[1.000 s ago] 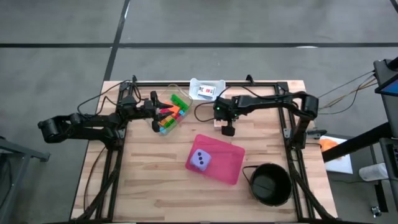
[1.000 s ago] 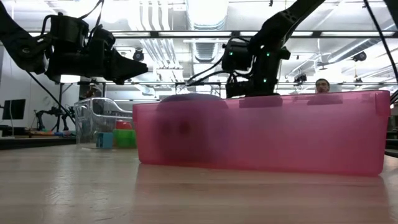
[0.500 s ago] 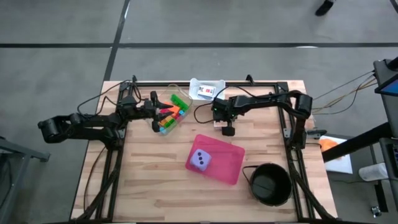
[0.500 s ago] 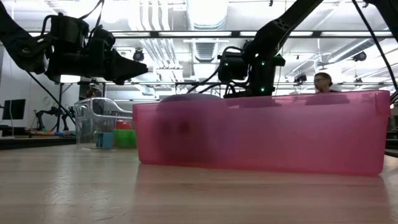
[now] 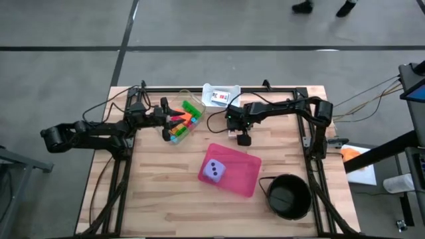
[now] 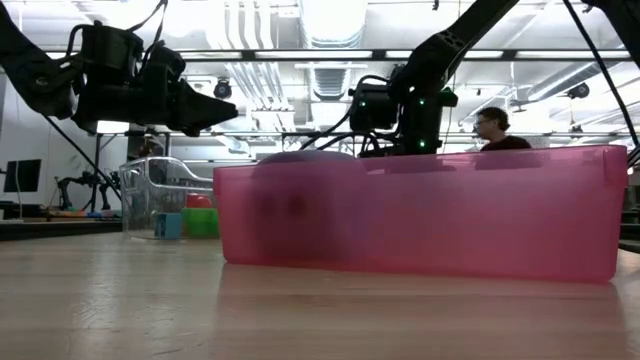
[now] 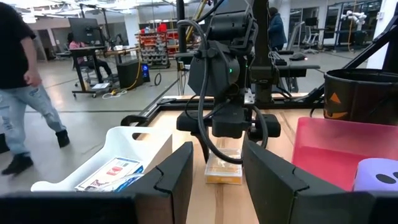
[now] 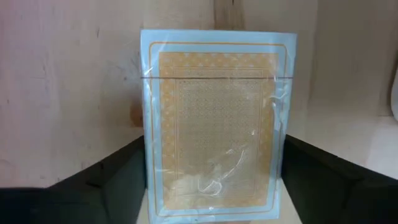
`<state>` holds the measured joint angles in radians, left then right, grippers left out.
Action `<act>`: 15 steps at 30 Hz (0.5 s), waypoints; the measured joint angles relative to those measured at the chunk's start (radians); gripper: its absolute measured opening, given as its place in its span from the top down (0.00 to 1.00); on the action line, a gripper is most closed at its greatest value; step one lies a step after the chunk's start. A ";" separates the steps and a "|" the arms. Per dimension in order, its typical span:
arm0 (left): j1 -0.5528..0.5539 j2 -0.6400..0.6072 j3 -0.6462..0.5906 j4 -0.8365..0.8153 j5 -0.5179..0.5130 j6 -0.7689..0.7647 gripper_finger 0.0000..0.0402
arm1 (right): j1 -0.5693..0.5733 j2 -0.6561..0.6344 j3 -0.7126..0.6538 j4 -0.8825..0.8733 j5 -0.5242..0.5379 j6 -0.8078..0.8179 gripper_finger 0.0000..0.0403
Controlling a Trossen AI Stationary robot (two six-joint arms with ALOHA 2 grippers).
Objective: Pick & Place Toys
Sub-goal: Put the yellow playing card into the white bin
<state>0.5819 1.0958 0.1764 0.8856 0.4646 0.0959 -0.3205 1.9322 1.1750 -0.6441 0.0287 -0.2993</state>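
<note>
The toys are coloured bricks lying in a clear container at the far left, and a lilac die in the pink bin. My left gripper hangs level above the container's left end, open, with nothing between its fingers. My right gripper points down, open, over a small film-wrapped box with an orange patterned face. The box lies flat on the table, and the fingers stand on either side of it. My right gripper comes at the box from above, with one finger beside each long side. I cannot tell whether the fingers touch it. The box lies flat on the table.
A white tray holding a card sits at the far edge. A black bowl stands at the near right, next to the pink bin. A dark frame borders the work area. A person walks in the room behind.
My right gripper has sunk toward the film-wrapped box and shifted slightly toward the table's left. The box has stayed in place.
</note>
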 joint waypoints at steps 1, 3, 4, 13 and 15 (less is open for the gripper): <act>0.000 0.000 0.000 0.000 0.000 0.000 0.65 | 0.000 -0.005 0.000 -0.001 0.000 0.000 0.25; 0.000 0.000 0.000 0.000 0.000 0.000 0.65 | 0.002 -0.009 -0.001 -0.002 -0.003 0.001 0.26; 0.000 0.000 0.000 0.000 0.000 0.000 0.65 | 0.002 -0.014 -0.001 -0.003 -0.004 0.001 0.26; 0.000 0.000 0.000 0.000 0.000 0.000 0.65 | 0.005 -0.071 -0.008 -0.027 -0.002 0.003 0.26; 0.000 0.000 0.000 0.000 0.000 0.000 0.65 | 0.005 -0.105 -0.007 -0.019 -0.003 -0.004 0.26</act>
<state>0.5819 1.0958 0.1764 0.8856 0.4645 0.0959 -0.3157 1.8275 1.1678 -0.6630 0.0258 -0.3034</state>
